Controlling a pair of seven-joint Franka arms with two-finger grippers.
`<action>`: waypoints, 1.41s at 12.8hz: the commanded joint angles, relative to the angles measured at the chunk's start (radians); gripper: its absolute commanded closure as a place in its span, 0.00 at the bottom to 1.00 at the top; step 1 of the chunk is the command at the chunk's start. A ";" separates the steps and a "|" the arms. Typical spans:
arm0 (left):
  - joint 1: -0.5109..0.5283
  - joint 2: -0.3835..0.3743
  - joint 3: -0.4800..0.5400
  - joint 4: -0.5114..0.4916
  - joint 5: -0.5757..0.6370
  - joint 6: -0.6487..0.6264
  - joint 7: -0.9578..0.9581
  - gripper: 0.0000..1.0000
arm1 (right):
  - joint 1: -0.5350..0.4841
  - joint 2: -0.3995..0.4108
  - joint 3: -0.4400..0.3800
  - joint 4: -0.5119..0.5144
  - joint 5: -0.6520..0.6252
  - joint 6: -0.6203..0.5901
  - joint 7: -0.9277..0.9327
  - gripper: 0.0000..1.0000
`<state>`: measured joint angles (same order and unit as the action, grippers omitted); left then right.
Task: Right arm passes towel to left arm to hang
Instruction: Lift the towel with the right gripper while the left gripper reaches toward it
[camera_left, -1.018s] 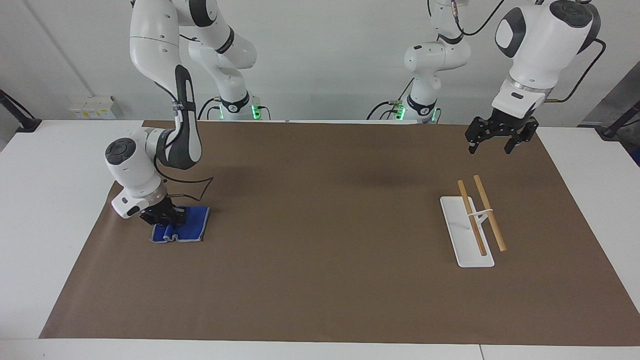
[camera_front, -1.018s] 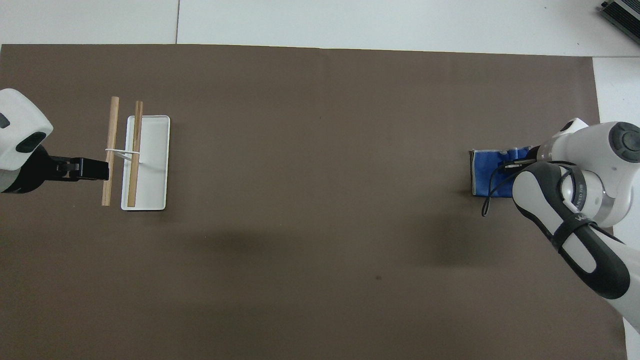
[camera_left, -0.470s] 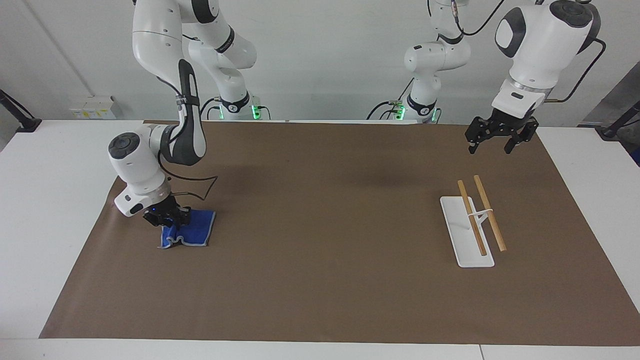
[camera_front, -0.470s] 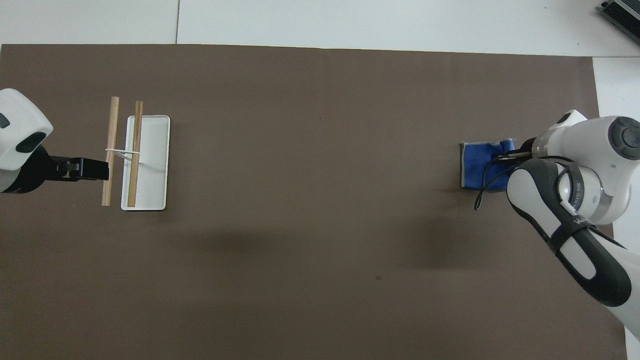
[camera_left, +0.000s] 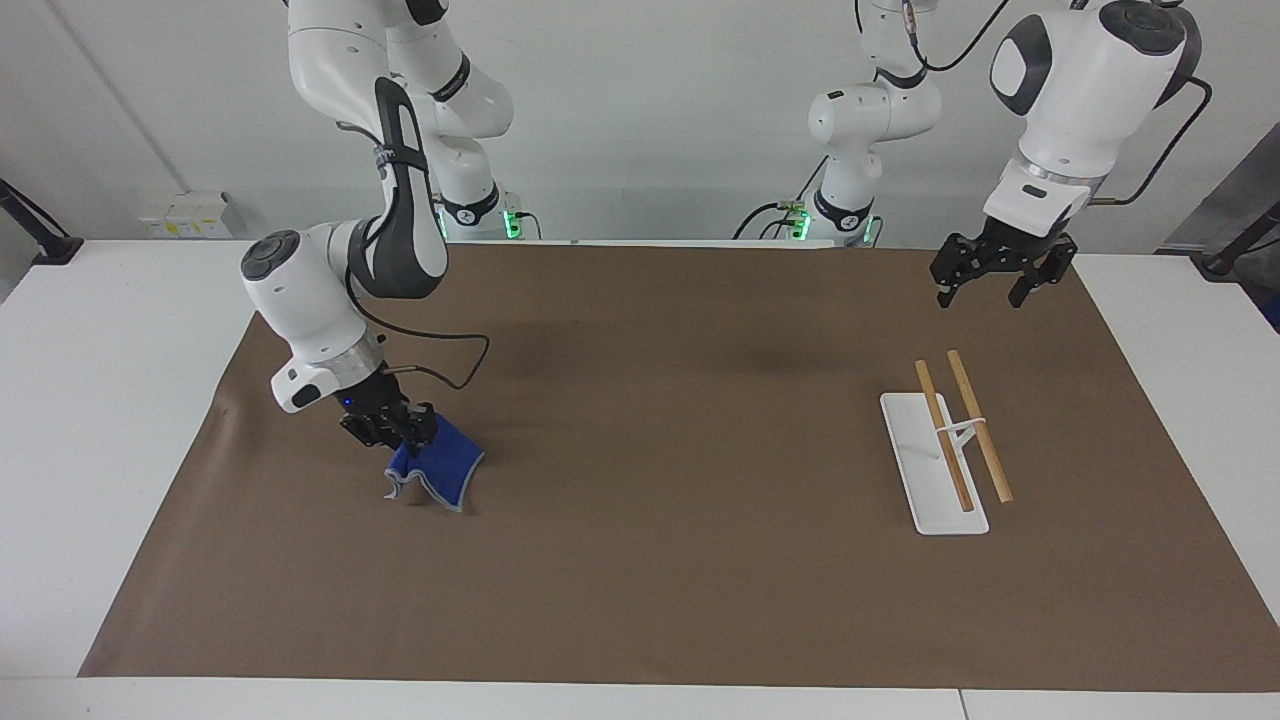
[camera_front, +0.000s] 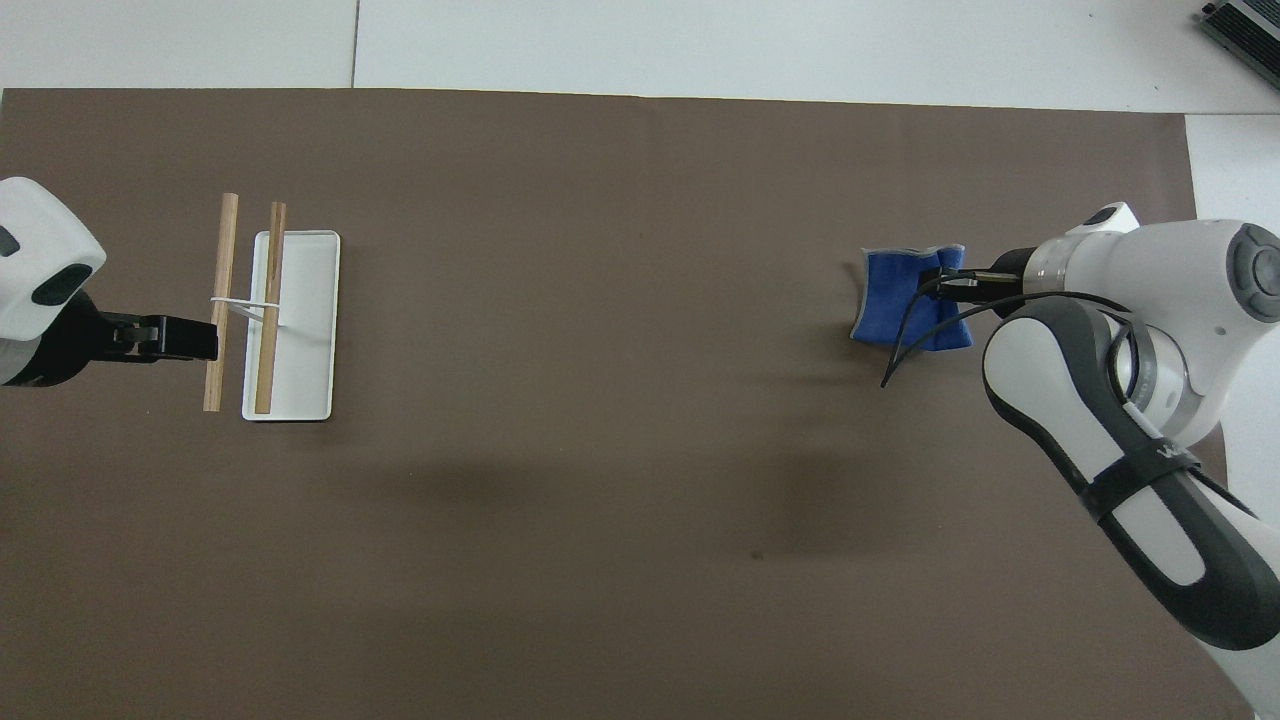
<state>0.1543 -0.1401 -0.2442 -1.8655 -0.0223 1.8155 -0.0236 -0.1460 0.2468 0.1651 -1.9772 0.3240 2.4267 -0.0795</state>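
Note:
A small bright blue towel (camera_left: 440, 467) (camera_front: 900, 312) with a pale stitched edge hangs from my right gripper (camera_left: 400, 432) (camera_front: 945, 285), which is shut on its upper edge. The cloth dangles just above the brown mat at the right arm's end of the table, its lowest corner close to the surface. My left gripper (camera_left: 985, 285) (camera_front: 190, 338) hangs open in the air at the left arm's end, holding nothing, over the mat beside the rack.
A white flat base (camera_left: 925, 480) (camera_front: 310, 330) carries two wooden rails (camera_left: 975, 420) (camera_front: 225, 300) at the left arm's end. The brown mat (camera_left: 680, 420) covers most of the white table.
The right gripper has lifted the towel off the mat and carried it toward the table's middle. The left arm has not moved.

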 joint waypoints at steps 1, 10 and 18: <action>0.010 -0.022 -0.004 -0.024 -0.010 0.004 -0.001 0.00 | -0.007 -0.020 0.056 0.023 0.087 -0.014 0.059 1.00; 0.010 -0.021 -0.004 -0.024 -0.010 0.004 -0.001 0.00 | -0.007 -0.083 0.221 0.101 0.453 -0.106 0.241 1.00; -0.007 -0.018 -0.010 -0.006 -0.022 -0.005 -0.027 0.00 | -0.007 -0.142 0.292 0.097 0.611 -0.175 0.037 1.00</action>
<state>0.1521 -0.1414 -0.2523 -1.8640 -0.0250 1.8082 -0.0269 -0.1370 0.1242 0.4417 -1.8727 0.8735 2.2730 0.0255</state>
